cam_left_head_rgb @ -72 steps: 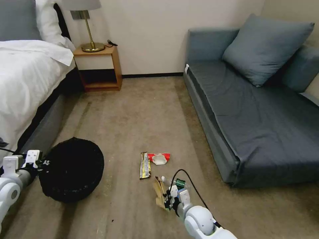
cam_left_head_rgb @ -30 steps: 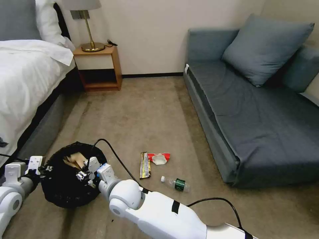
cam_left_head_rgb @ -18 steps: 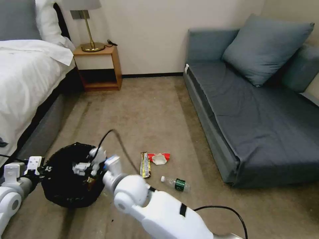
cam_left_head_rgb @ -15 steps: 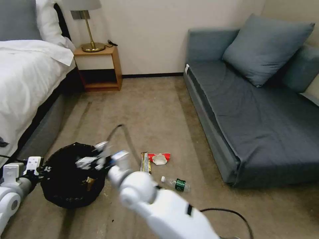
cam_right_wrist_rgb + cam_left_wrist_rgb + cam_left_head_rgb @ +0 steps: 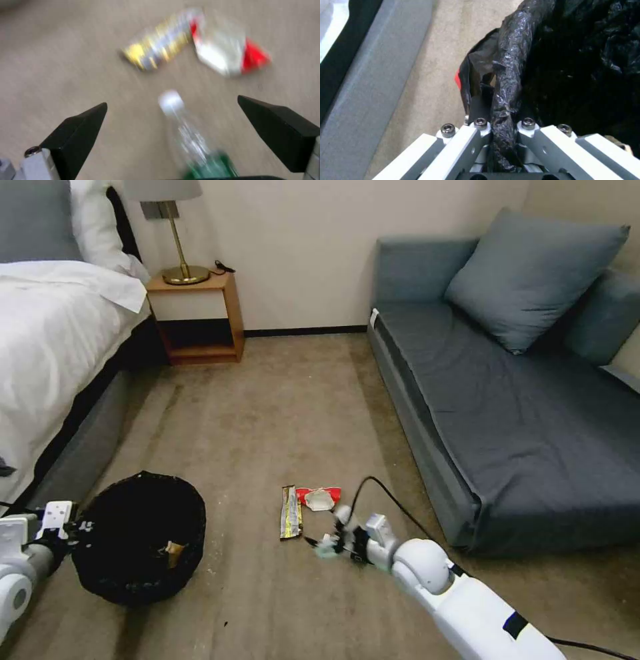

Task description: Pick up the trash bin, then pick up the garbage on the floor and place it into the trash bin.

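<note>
Reaching down with the right claw (image 5: 173,130), jaws spread wide and empty, over the clear bottle (image 5: 196,147) on the carpet floor (image 5: 300,400), having left the brown paper bag (image 5: 172,553) inside the trash bin (image 5: 137,543) a second ago. Gripping the bin's black-lined rim with the left claw (image 5: 501,127), clamped tight, near the bed (image 5: 47,333). Leaving the gold wrapper (image 5: 290,511) and red-white wrapper (image 5: 319,498) just beyond the bottle, toward the bin side.

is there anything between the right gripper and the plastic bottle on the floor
Nothing visible. The right gripper is open above the bottle, which lies on bare carpet between its fingers. The gold wrapper and red-white wrapper lie beyond the cap.
</note>
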`<state>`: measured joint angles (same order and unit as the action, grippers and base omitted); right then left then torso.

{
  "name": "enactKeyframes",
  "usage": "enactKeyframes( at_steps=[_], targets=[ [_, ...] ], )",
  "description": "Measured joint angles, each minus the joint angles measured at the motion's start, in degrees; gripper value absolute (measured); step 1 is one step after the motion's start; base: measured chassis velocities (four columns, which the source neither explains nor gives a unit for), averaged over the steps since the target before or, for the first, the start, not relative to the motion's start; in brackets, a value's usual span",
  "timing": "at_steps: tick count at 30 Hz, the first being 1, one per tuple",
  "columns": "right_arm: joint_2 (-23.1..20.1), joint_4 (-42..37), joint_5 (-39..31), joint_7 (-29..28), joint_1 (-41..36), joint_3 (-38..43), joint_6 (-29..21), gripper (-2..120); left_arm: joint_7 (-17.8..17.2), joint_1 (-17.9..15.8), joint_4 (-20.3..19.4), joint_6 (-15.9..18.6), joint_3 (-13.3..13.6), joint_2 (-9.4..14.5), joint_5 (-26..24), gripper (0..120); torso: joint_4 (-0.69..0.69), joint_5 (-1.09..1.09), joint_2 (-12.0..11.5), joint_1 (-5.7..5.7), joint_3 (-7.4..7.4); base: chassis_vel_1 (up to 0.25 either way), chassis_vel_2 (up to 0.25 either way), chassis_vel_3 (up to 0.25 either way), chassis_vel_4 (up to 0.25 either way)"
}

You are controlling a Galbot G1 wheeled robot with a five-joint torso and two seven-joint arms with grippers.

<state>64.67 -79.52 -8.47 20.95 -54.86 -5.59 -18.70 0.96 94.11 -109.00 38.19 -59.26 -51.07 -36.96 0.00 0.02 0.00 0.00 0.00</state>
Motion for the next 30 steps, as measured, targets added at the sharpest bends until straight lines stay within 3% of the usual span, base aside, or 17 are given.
enactKeyframes(
  at_steps=[5,14,24,30],
  targets=[
    [2.29,11.53,6.67,2.01,4.18,-1.20,3.16,100,0.02,-0.07,-0.65,0.07,-0.02,0.16,0.09,4,0.00,0.00,0.00,0.00,0.00,0.000,0.000,0.000,0.000],
    [3.91,17.75,10.44,3.75,6.77,-2.35,4.42,93,0.03,-0.73,-0.67,0.22,0.36,0.35,0.05,4,0.00,-0.01,0.00,0.00,0.00,0.000,0.000,0.000,0.000],
    [4.10,18.42,11.11,5.13,6.51,-2.76,5.26,53,0.02,-1.09,-0.18,0.23,1.00,0.20,0.02,4,0.00,-0.02,0.00,0.00,0.00,0.000,0.000,0.000,0.000],
    [4.12,18.03,11.09,5.15,5.91,-2.61,5.73,37,0.02,-1.31,-0.12,0.25,1.34,0.26,0.01,4,-0.01,-0.02,0.00,0.00,0.00,0.000,0.000,0.000,0.000]
  ],
)
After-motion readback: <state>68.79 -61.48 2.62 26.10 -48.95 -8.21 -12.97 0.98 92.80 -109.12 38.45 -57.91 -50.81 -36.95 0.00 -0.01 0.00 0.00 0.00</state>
